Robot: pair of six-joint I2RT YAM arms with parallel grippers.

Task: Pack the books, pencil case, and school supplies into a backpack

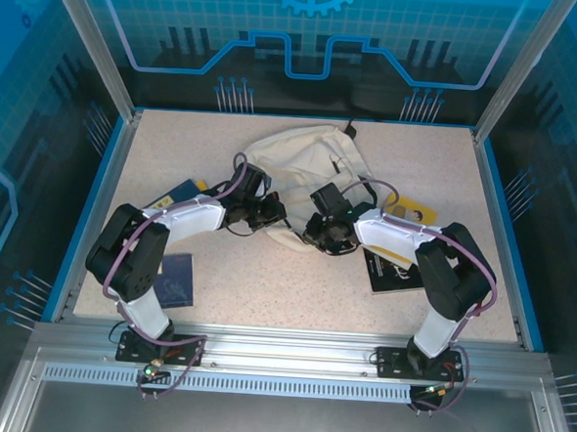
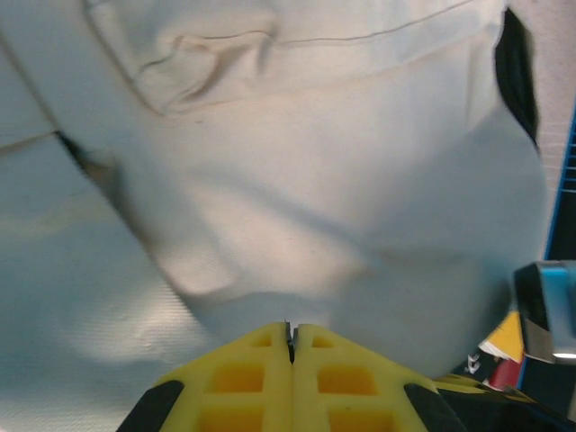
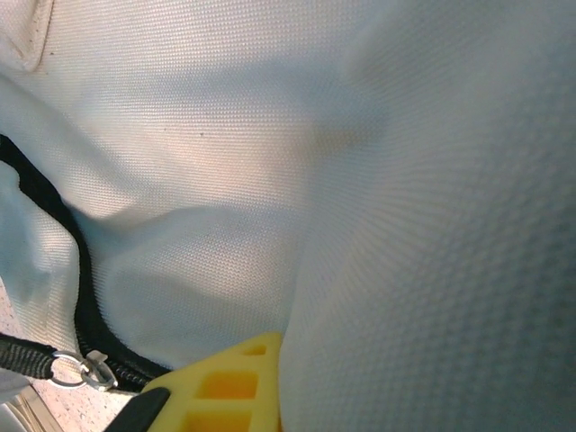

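The cream backpack lies crumpled at the middle back of the table, and its fabric looms close in both wrist views. My left gripper presses against its near left side, shut, with a thin dark sliver of the bag pinched between the yellow tips. My right gripper is at the near right side; a fold of fabric runs in beside its one visible finger and hides the other. One yellow book and a black book lie under the right arm; another yellow book peeks out by the left arm.
A dark blue flat item lies near the left arm's base. A black zipper with a metal ring pull runs down the bag's edge. Blue rails border the table on both sides.
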